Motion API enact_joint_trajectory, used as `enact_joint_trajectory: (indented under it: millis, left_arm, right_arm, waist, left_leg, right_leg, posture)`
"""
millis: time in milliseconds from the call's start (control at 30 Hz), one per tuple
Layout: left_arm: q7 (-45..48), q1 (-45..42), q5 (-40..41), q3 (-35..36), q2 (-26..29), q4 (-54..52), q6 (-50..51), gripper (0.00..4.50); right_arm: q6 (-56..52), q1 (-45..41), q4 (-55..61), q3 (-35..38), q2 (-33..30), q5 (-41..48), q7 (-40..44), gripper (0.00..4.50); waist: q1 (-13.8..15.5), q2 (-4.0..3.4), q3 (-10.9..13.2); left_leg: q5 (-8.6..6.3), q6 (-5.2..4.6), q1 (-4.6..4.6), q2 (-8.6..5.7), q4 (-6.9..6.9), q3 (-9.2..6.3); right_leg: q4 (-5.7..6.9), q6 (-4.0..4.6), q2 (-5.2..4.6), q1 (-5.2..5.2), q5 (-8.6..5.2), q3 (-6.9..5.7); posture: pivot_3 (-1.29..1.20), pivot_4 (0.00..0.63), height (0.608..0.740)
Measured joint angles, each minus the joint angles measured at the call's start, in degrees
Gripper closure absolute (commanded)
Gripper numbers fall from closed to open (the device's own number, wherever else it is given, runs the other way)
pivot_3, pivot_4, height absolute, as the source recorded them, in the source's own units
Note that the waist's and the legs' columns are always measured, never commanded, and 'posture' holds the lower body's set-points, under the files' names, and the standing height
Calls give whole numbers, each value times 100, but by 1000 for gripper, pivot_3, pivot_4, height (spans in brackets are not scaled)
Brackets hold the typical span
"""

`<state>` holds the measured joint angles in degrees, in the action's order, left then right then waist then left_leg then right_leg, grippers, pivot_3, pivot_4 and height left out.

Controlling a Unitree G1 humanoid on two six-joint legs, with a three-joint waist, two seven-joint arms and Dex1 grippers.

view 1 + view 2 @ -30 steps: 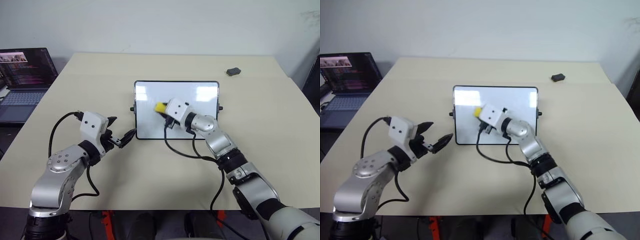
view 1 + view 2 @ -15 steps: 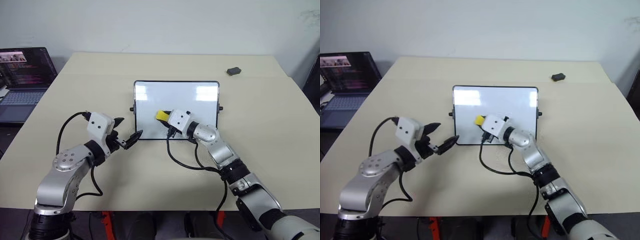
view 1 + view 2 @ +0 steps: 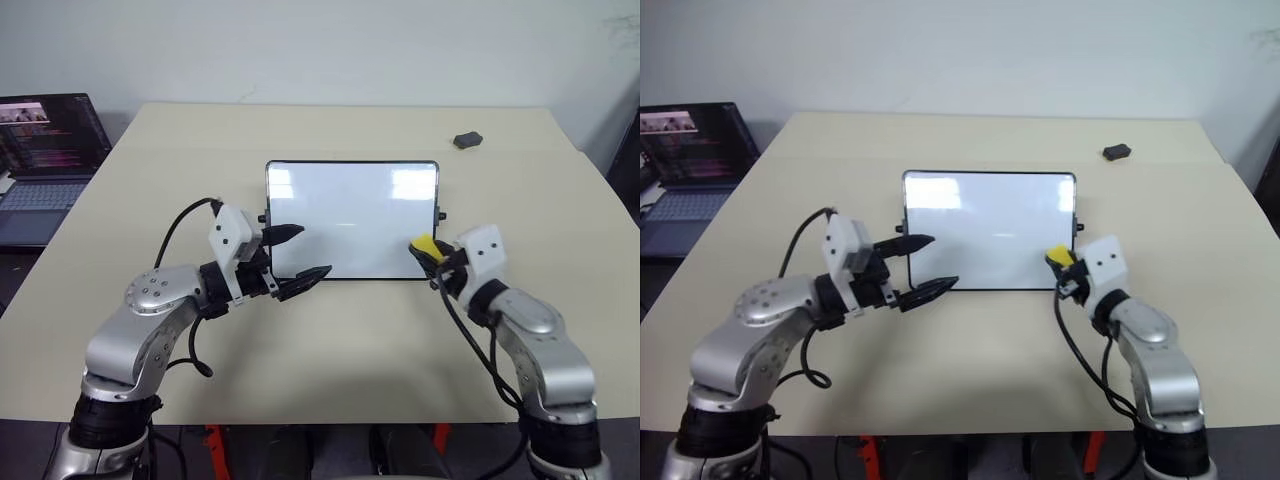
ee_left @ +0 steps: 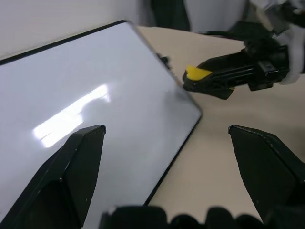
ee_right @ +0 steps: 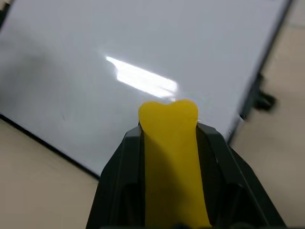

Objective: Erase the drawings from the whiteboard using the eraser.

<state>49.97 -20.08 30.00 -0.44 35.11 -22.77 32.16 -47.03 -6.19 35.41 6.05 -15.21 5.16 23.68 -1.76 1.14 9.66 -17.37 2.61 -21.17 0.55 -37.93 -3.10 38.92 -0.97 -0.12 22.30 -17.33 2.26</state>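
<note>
Left gripper (image 3: pixel 296 260): over the near left corner of the board; black fingers (image 3: pixel 305 282) spread wide, nothing between them; one tip above the white surface, the other just off the near edge.
Right gripper (image 3: pixel 432 252): at the near right corner of the board; fingers clamped on the eraser; seen from the left wrist as a dark claw (image 4: pixel 224 76) just past the board's corner.
Eraser (image 3: pixel 424 244): yellow end sticking out past the fingertips, close to the board's near right corner; touching or just above, cannot tell.
Whiteboard (image 3: pixel 352 218): standing on the table, mid-way across, between the two arms; glossy white, thin black frame, small knobs on both sides; surface plain white with window glare.
Table (image 3: pixel 330 340): beige, bare in front of the board.
Dark grey lump (image 3: pixel 466 141): far right of the table, well apart from the board.
Laptop (image 3: pixel 45 150): far left, beyond the table's edge, screen lit.
</note>
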Motion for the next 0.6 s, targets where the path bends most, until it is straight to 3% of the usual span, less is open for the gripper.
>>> enact_joint_trajectory:
  millis: [333,600]
  left_arm:
    - [1366,-1079,-424,-1495,-402,924,-673,0]
    - [1575,-1167,-759,-1781,-618,1148,-1027,0]
  right_arm:
    - [-570,270,-299,397,103,-169,-1062,3381]
    - [-475,12,-901,696,172,-37,-1291,3381]
  waist:
    - [-15,0,1]
    - [-9,-1,2]
  left_leg:
    - [0,0,8,-1,1,17]
    - [-1,-2,6,-1,0,15]
  right_leg:
    - [1,-3,11,-1,-4,17]
    - [1,-3,11,-1,-6,17]
  posture:
    - [0,150,740]
    - [0,150,740]
